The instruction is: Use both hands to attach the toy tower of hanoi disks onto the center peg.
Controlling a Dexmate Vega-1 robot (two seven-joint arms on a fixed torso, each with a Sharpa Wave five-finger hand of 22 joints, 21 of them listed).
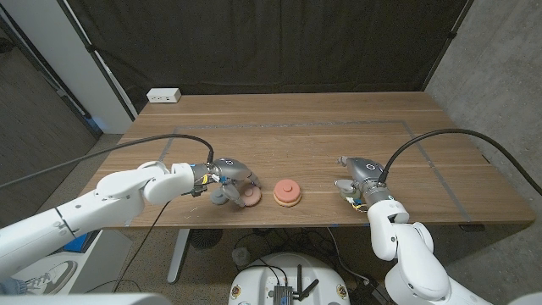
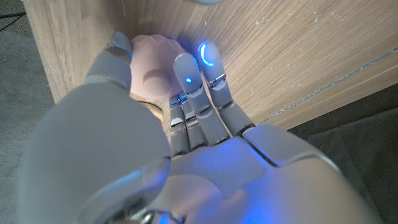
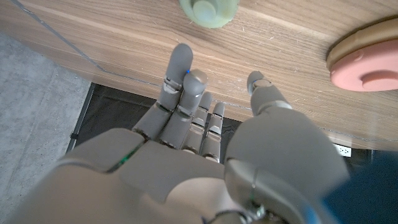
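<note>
On a tan base (image 1: pixel 287 202) at the table's near middle sits a salmon disk (image 1: pixel 287 190) on the center peg; the same stack (image 3: pixel 367 59) shows in the right wrist view. A pale pink disk (image 1: pixel 249 196) lies on the table just left of it. My left hand (image 1: pixel 227 180) reaches over it, and the thumb (image 2: pixel 115 48) and fingers (image 2: pixel 188 70) pinch this disk (image 2: pixel 152 71) from opposite sides. My right hand (image 1: pixel 356 182) hovers right of the stack with fingers (image 3: pixel 180 65) spread and nothing in them, a small green disk (image 3: pixel 208 11) just beyond them.
The near table edge (image 1: pixel 279 225) runs close under both hands. A white power strip (image 1: pixel 163 96) lies at the far left corner. A taped rectangle (image 1: pixel 296 127) marks the tabletop. A black curtain hangs behind the table.
</note>
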